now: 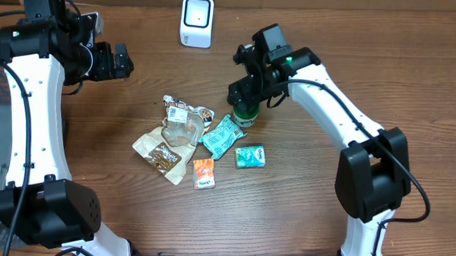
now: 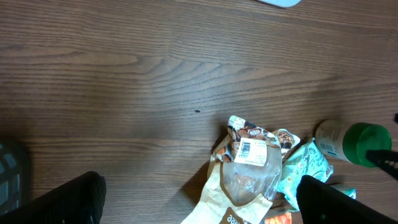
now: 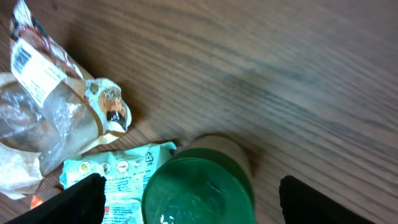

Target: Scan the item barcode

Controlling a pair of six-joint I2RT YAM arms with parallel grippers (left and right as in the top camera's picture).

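Observation:
A small bottle with a green cap (image 1: 246, 112) stands upright on the wooden table, right of a pile of snack packets. My right gripper (image 1: 247, 89) hovers directly above it, open; in the right wrist view the green cap (image 3: 198, 190) lies between the two dark fingers (image 3: 81, 199) with a gap on each side. The white barcode scanner (image 1: 197, 20) stands at the table's far edge. At the far left my left gripper (image 1: 124, 61) is open and empty, well away from the pile. Its wrist view shows the bottle (image 2: 353, 143) at the right.
Left of the bottle lie a brown paper bag with a clear window and a barcode label (image 1: 170, 141), a teal packet (image 1: 222, 137), a smaller teal packet (image 1: 250, 156) and an orange packet (image 1: 203, 173). Bare wood separates the pile from the scanner.

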